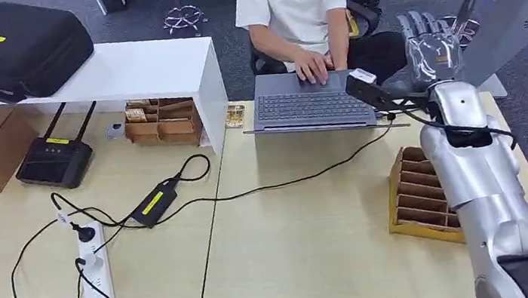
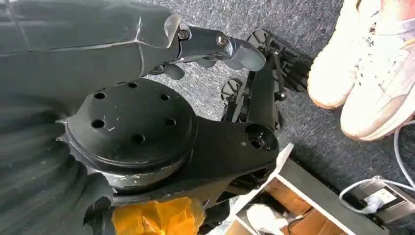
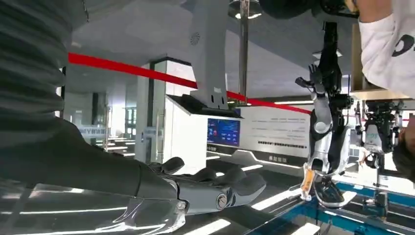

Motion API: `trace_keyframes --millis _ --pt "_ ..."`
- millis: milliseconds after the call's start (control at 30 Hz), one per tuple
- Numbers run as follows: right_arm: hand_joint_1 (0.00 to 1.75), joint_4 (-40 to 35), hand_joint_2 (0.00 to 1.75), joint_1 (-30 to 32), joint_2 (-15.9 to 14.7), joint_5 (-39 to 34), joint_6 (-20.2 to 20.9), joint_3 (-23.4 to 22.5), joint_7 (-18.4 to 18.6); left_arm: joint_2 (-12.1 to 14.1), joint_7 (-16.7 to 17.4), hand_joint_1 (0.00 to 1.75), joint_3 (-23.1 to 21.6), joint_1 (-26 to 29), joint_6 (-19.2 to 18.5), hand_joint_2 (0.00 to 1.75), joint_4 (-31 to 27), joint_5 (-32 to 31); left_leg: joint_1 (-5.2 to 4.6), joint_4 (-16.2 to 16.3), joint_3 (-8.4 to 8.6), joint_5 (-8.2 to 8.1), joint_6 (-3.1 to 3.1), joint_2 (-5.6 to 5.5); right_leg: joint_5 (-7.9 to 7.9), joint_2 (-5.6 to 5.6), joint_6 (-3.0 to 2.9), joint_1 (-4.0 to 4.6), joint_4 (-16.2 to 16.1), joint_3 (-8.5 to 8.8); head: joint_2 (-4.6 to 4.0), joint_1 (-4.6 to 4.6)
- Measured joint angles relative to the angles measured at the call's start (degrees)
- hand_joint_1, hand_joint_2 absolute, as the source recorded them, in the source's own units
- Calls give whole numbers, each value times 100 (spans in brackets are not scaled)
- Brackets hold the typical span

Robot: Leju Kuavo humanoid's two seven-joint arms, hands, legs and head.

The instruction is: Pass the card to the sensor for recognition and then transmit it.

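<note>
My right hand [image 1: 430,43] is raised above the table's far right corner, just right of the grey laptop [image 1: 312,105]. Its fingers [image 1: 422,23] point up and apart. In the right wrist view the same hand [image 3: 215,188] stretches out flat with nothing in it. A slotted cardboard card holder [image 1: 420,192] stands on the table beside my right forearm. A small patterned card-like piece [image 1: 235,114] lies left of the laptop. My left hand [image 2: 244,73] hangs over the grey carpet, its thumb and dark fingers loose, holding nothing.
A person [image 1: 297,8] sits behind the table with a hand on the laptop. A white shelf [image 1: 122,71] carries a black case [image 1: 16,46]. A router [image 1: 56,161], a power strip [image 1: 95,272], a charger [image 1: 153,203], cables and a cardboard tray [image 1: 162,121] cover the table's left half.
</note>
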Motion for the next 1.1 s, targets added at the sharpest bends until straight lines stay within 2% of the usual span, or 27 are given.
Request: trace_keyframes --millis 367,1100 --pt "0 -74 175 53 81 114 13 -170 -116 -2 28 0 -2 0 35 175 0 0 0 0 -1 0 0 0 0 0 0 0 0 -1 0 2" --pt "0 -192 175 117 118 120 -2 -223 -245 0 109 0 -11 0 52 175 0 2 0 0 -1 0 0 0 0 1 0 0 0 -1 0 2"
